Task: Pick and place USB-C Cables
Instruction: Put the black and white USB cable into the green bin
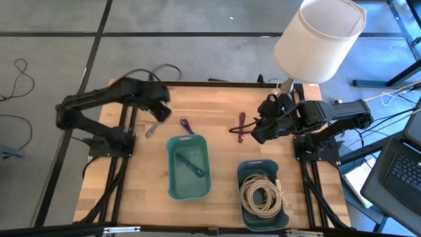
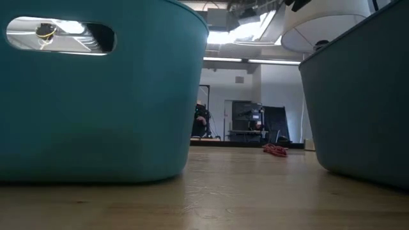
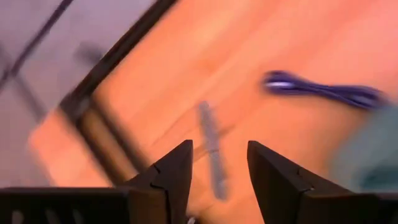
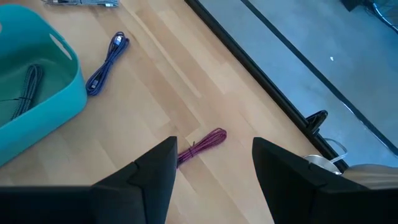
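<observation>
Cream-white coiled cables (image 1: 261, 194) lie in the right teal tray (image 1: 244, 170). A dark teal lead (image 1: 191, 162) lies in the left teal tray (image 1: 172, 149); it shows too in the right wrist view (image 4: 25, 90). A purple lead (image 1: 187, 124) (image 4: 107, 62) (image 3: 323, 90), a magenta lead (image 1: 241, 127) (image 4: 200, 146) and a grey lead (image 1: 152, 128) (image 3: 212, 149) lie flat on the table. My left gripper (image 3: 219, 163) hangs open above the grey lead. My right gripper (image 4: 214, 163) hangs open above the magenta lead.
A white lampshade (image 1: 320, 36) stands over the table's far right corner, above my right arm. In the low view the two teal trays (image 2: 96, 89) (image 2: 364, 96) fill the sides, with bare wood between them. Bare wood lies along the table's far edge.
</observation>
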`<state>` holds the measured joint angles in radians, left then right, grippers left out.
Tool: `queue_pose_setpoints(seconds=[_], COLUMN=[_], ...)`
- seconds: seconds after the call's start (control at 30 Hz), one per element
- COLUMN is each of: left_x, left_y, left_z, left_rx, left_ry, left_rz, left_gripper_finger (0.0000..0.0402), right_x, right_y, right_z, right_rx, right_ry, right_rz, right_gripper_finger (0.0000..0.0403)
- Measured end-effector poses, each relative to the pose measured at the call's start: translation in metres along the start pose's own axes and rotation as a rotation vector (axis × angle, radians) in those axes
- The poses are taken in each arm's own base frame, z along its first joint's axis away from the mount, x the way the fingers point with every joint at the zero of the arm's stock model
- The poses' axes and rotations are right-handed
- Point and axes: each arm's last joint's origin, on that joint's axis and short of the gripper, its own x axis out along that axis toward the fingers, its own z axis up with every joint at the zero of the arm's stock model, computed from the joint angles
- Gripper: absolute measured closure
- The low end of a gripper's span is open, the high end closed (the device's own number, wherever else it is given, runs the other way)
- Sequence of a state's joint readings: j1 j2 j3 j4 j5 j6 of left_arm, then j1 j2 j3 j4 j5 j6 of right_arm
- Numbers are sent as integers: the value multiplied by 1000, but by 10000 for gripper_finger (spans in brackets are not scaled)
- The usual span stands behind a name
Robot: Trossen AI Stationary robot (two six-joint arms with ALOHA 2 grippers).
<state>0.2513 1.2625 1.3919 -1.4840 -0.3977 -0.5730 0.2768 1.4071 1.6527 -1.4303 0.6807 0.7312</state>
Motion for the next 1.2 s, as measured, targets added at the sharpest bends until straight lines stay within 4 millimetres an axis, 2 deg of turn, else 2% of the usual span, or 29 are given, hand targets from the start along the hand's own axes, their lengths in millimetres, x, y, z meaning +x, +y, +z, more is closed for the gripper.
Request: queue_pose_setpoints(seconds=[0.1,0.17,0.37,0.53,0.73,1.0,1.2], left_x=[16,31,91,124,147,159,179], left_y=[25,33,40,44,37,33,25], left_z=[-7,-12,-30,-52,-64,-56,-47], left_rx=[-180,-249,-303,-303,-285,-179,-105], left_ry=[61,104,225,347,362,308,316], left_rz=[32,7,-111,-59,-150,-141,-146], left_gripper_finger=[255,252,249,246,227,179,171], right_x=[0,0,0,0,0,0,0], right_y=[0,0,0,0,0,-1,-1], right_z=[0,0,0,0,0,0,0], right_rx=[-2,-2,-10,-34,-34,-34,-29], right_ry=[0,0,2,2,-6,-10,-16], right_rz=[0,0,-2,-2,-10,-15,-21], right_gripper_finger=[192,192,192,192,192,192,192])
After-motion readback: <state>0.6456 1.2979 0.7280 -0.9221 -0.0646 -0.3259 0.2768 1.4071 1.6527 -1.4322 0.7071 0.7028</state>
